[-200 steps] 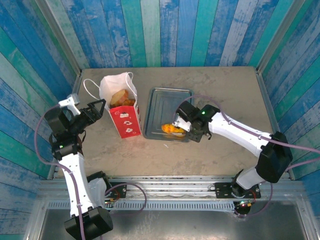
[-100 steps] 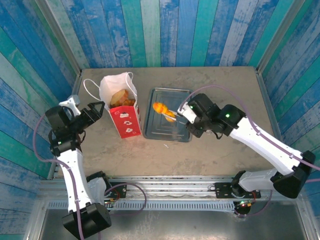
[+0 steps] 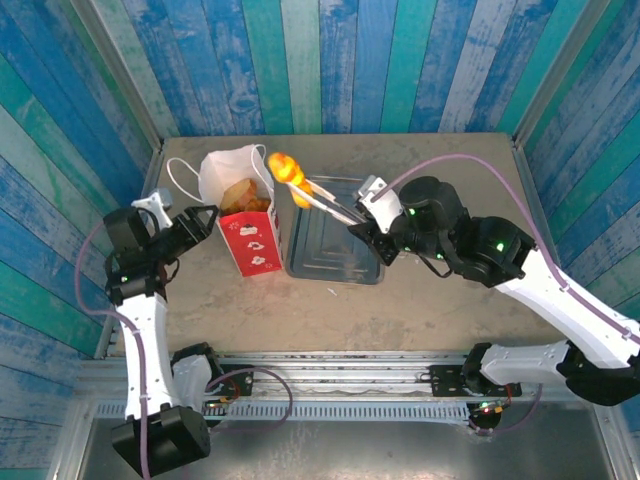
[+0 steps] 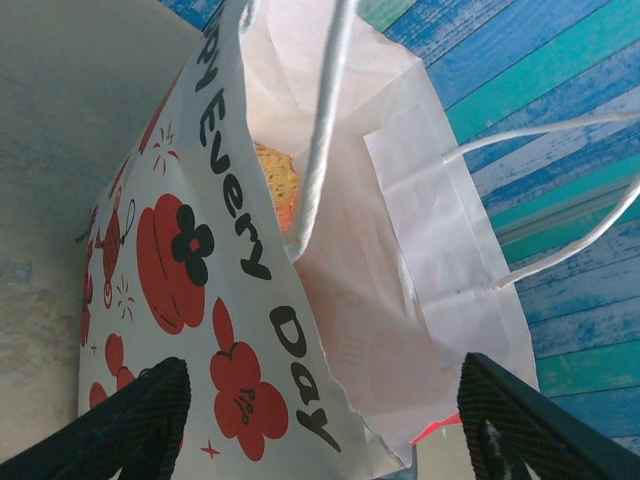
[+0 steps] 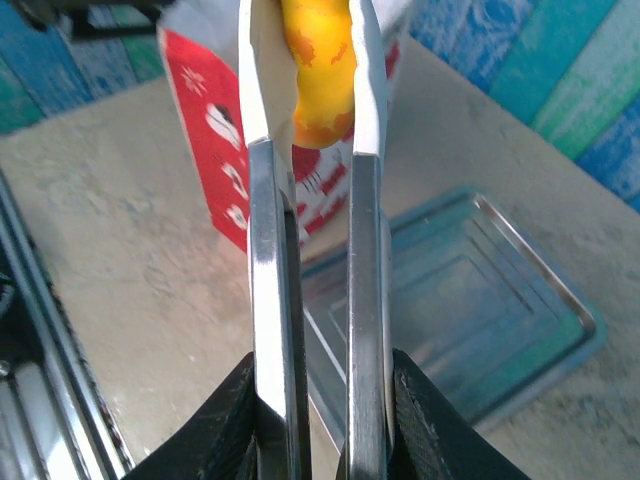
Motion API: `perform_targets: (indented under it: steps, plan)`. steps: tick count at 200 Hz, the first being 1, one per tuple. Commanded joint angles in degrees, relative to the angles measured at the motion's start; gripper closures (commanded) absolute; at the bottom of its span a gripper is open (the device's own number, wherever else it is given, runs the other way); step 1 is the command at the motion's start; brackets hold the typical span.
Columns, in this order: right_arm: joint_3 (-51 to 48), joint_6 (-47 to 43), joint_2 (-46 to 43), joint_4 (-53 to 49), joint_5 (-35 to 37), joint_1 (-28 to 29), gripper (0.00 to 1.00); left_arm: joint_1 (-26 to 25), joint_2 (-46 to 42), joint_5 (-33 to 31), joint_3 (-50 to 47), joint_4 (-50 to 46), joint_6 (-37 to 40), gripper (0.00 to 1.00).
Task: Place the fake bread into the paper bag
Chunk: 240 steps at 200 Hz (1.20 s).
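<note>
- The left hand (image 4: 320, 425) is at the near left of the bench (image 3: 430, 300). Its fingers (image 4: 135, 420) stand wide apart with the top of the paper bag (image 3: 250, 240) between them. I cannot tell whether they press on the paper.
- The right hand (image 5: 318, 405) is narrowed onto the metal tongs (image 5: 268, 300), one black finger on the outside of each steel arm.
- The tongs reach from that hand out to the left, over a grey metal tray (image 3: 335, 245) that lies flat on the bench just right of the bag.
- The bag stands upright and open, its red band low and its white cord handles loose at the top. Its printed face carries red fruit shapes and black lettering.
- Golden-brown pastries (image 3: 243, 197) sit inside the bag, below the rim.
- At the tips of the tongs, a yellow-orange fake bread piece (image 3: 284, 166) is pinched between the two blades and held in the air by the far right corner of the bag's mouth.
- Blue and green plank walls (image 3: 330, 60) close the far side.
</note>
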Motion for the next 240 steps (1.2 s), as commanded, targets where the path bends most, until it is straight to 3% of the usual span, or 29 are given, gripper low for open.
perform_targets:
  steps: [1, 63, 118, 240]
  plan:
    - [3.78, 1.28, 2.26, 6.17, 0.68, 2.92, 0.68, -0.70, -0.08, -0.34, -0.39, 3.00, -1.47, 0.30]
    - [12.85, -0.13, 13.08, 11.64, 5.41, 9.04, 0.68, -2.04, -0.38, -0.17, -2.51, 5.19, -3.07, 0.45]
    - [20.29, 3.20, 23.26, 10.16, 13.75, 9.59, 0.69, -3.01, -0.35, -0.25, -3.04, 5.98, -3.36, 0.59]
    - [34.12, 3.45, 39.31, -4.44, 23.20, 9.41, 0.65, -3.34, -0.70, 0.56, -3.91, 7.26, -3.69, 0.66]
